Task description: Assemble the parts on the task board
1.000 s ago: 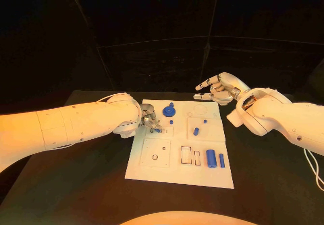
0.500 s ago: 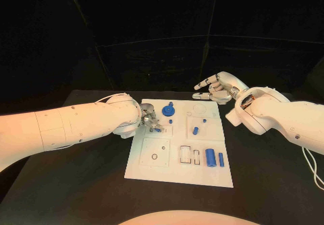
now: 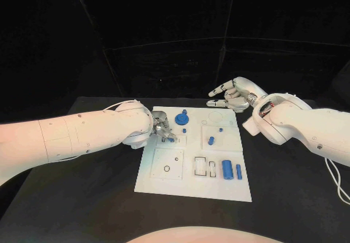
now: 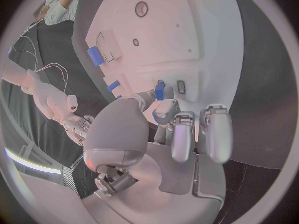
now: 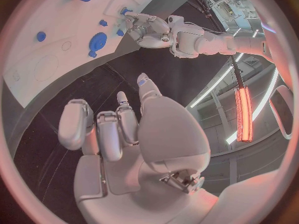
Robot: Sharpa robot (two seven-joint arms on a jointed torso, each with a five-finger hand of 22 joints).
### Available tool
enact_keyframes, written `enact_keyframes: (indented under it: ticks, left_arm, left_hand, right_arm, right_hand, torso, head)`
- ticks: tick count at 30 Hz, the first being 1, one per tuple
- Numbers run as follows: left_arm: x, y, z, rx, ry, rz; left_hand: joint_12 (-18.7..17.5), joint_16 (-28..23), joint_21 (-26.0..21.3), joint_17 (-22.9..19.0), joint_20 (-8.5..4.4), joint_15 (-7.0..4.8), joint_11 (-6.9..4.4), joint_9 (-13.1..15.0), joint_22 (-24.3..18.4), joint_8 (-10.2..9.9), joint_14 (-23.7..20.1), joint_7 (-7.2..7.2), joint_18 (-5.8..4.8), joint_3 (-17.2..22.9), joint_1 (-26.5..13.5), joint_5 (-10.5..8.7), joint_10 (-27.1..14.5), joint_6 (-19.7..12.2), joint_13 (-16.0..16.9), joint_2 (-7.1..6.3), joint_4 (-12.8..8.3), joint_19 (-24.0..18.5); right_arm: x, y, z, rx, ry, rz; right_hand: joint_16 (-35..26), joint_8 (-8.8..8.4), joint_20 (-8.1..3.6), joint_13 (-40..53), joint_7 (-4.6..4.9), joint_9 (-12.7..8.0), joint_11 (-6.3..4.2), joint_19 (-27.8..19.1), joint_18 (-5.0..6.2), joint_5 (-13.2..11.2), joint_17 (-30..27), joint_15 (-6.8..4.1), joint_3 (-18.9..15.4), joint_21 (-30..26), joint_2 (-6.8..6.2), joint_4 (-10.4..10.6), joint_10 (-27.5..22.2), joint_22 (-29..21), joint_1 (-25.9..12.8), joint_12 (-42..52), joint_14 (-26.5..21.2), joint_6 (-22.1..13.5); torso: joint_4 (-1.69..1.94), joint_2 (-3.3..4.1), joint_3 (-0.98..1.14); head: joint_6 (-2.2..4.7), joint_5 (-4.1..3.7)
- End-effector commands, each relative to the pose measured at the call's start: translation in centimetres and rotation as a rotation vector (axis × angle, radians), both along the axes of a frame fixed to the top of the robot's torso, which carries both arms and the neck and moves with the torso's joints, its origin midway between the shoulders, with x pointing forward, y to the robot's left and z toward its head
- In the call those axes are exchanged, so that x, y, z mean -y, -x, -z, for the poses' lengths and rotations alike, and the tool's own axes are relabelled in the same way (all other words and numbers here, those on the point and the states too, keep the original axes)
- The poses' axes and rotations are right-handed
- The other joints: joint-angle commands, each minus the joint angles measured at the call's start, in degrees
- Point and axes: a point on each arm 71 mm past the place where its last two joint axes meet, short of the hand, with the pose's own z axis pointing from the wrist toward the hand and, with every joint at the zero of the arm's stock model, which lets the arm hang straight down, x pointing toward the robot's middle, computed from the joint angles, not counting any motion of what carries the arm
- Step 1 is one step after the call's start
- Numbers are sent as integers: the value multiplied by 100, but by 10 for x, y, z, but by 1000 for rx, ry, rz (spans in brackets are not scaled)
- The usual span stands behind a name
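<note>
The scene is seen from the robot's head, looking down and forward over the black surface (image 3: 87,192), with the whole task board (image 3: 195,190) taken in from some way off. The left wrist view is taken from behind the left hand (image 4: 181,129), close above the board (image 4: 206,40), on which a small blue part (image 4: 159,90) is seen at the fingers (image 4: 163,109). The right wrist view is taken from behind the right hand (image 5: 118,129), held off the board's far edge; the left hand (image 5: 146,27) is shown there too. The board (image 5: 44,59) is shared by all three views.
</note>
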Motion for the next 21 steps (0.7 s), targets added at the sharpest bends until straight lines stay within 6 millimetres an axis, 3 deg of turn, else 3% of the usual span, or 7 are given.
enact_keyframes:
  ticks: [1,21]
  left_arm:
    - [2,0,0,7,-4,3]
    - [3,-1,2,-20,-26,25]
  left_hand:
    - [14,18,29,1509,-13,-39,-4,5,246,34,605,-25,-47,882,-17,16,31,-4,-7,35,-832,145]
    - [-30,18,36,1509,-15,-41,-7,19,258,48,605,-29,-49,921,-29,15,11,-2,-63,26,-850,150]
  right_arm:
    - [-2,0,-1,3,-4,-13]
    - [-1,-2,0,-1,0,-11]
  right_hand:
    - [-5,36,0,319,-8,-5,-3,-26,44,39,805,-45,-34,-36,55,-2,22,4,0,18,431,-47]
    - [-9,37,-1,319,-8,-5,-3,-27,45,40,799,-45,-37,-38,57,-1,22,0,0,18,429,-47]
  torso:
    - [-6,5,1]
    - [4,-4,-2]
  head:
    - [-2,-3]
    - [-38,-12]
